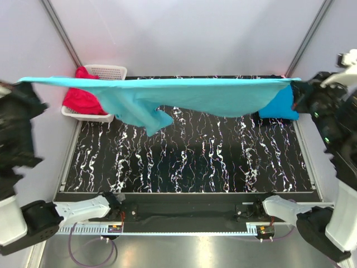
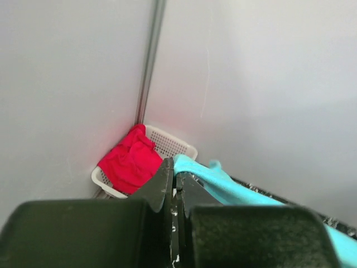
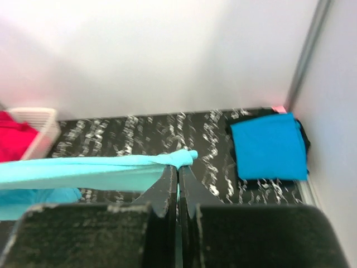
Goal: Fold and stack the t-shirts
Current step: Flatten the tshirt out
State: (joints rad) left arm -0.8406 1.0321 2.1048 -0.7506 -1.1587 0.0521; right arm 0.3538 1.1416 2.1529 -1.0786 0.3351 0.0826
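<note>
A light turquoise t-shirt (image 1: 212, 95) hangs stretched in the air across the table, its edge taut between both grippers. My left gripper (image 1: 22, 84) is shut on its left end (image 2: 192, 166), high at the far left. My right gripper (image 1: 295, 89) is shut on its right end (image 3: 178, 158), high at the far right. A deeper blue t-shirt (image 1: 279, 106) lies folded at the back right corner (image 3: 269, 146), on top of a black one (image 3: 301, 134). A red t-shirt (image 1: 81, 97) sits in the white basket (image 2: 131, 162).
The white lattice basket (image 1: 109, 71) stands at the back left corner (image 2: 178, 146). The table top (image 1: 189, 162) is black with white marbling. Grey walls close in the back and both sides.
</note>
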